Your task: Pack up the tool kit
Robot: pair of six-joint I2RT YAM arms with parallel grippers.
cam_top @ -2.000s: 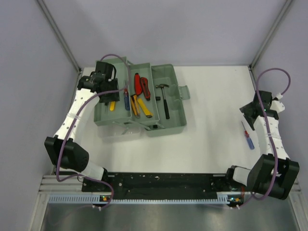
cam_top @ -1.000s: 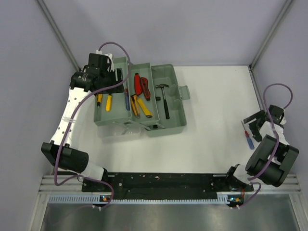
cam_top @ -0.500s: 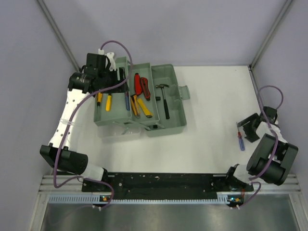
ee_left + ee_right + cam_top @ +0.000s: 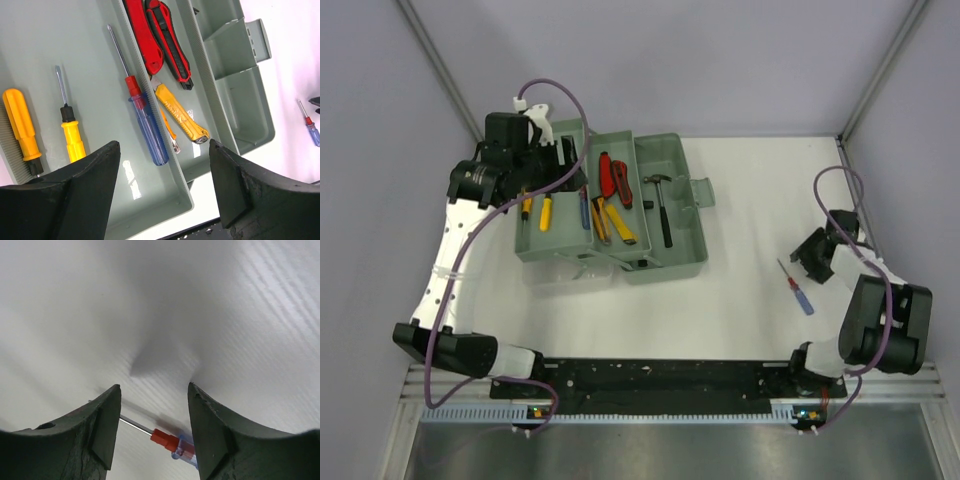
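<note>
Moved: your small blue-handled screwdriver [image 4: 796, 287] lies further left on the white table [image 4: 750, 200].
Right gripper [image 4: 154, 390]: apart; only its wrist view shows the screwdriver between the fingers [image 4: 100, 440].
Left gripper [image 4: 164, 147]: apart, above grey-green plastic toolbox [image 4: 60, 40].

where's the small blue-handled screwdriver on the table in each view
Top external: the small screwdriver lies on the white table, right of centre, well apart from the toolbox.
Left wrist: at the far right edge, beyond the toolbox.
Right wrist: bottom centre, red collar showing.
Shared landmark: the white table under it.
</note>
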